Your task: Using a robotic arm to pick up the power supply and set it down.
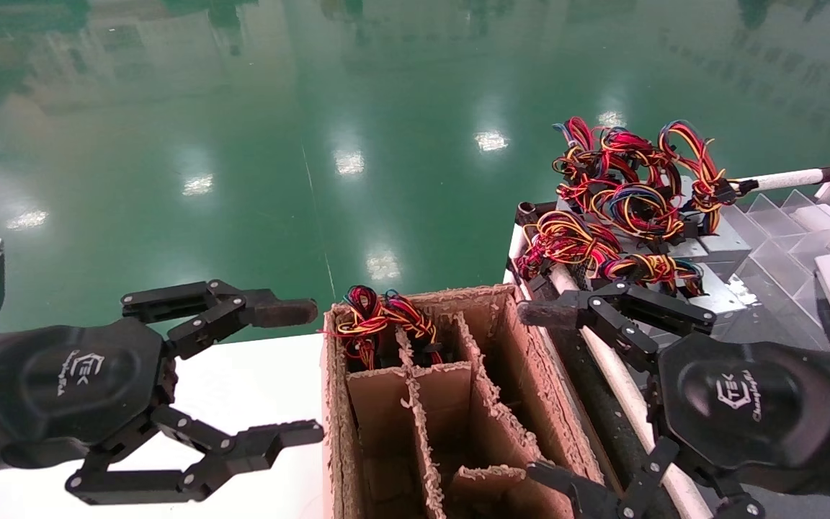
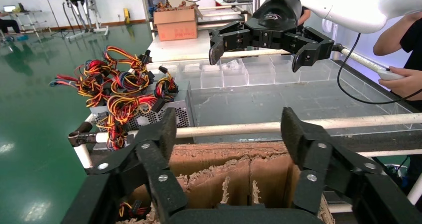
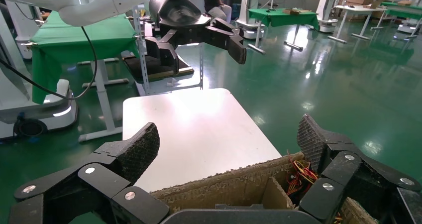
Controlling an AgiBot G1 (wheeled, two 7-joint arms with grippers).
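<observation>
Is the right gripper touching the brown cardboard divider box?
Apart. In the right wrist view, the open right gripper hovers above the brown cardboard divider box, its fingertips clear of the rim.

White table (image 1: 256,375), cardboard divider box (image 1: 451,404) apparently at its edge

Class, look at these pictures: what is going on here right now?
Nothing is held yet. The left tool and right tool hang open on either side of a divided cardboard box. One far compartment already shows a bunch of wires. More power supplies lie piled on the rack to the robot's right, untouched.
</observation>
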